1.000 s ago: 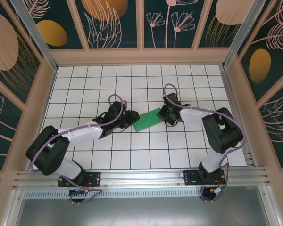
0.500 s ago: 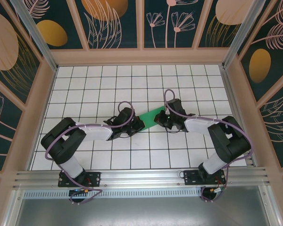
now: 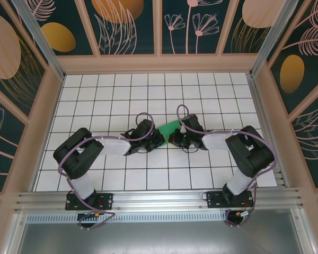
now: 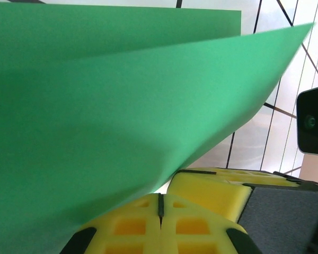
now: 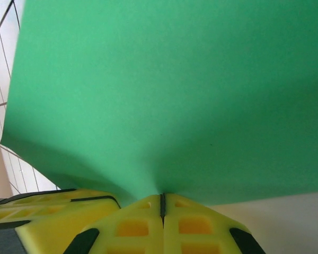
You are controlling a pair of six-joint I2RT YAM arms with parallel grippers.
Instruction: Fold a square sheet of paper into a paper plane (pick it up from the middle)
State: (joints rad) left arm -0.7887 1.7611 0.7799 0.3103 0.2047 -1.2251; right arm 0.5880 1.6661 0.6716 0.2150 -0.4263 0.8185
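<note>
The square sheet of paper [image 3: 169, 127] is green and shows as a small raised patch at the middle of the tiled table, held between my two grippers. My left gripper [image 3: 160, 138] meets it from the left, my right gripper [image 3: 174, 138] from the right, tips almost touching. In the right wrist view the paper [image 5: 175, 95] puckers down into the seam of my shut right gripper [image 5: 162, 196]. In the left wrist view two layers of paper [image 4: 122, 106] rise over my shut left gripper [image 4: 160, 197], the front layer's edge ending at the seam. No paper plane is in view.
The white grid table [image 3: 148, 90] is walled by a wooden frame [image 3: 156, 63] at the back and sides. An aluminium rail [image 3: 148, 200] runs along the near edge by the arm bases. The right gripper's yellow pad [image 4: 222, 185] sits close beside my left fingertips.
The left gripper moved right to the paper's left edge and shut. The right gripper slid left with the paper, which now looks smaller and raised between them.
</note>
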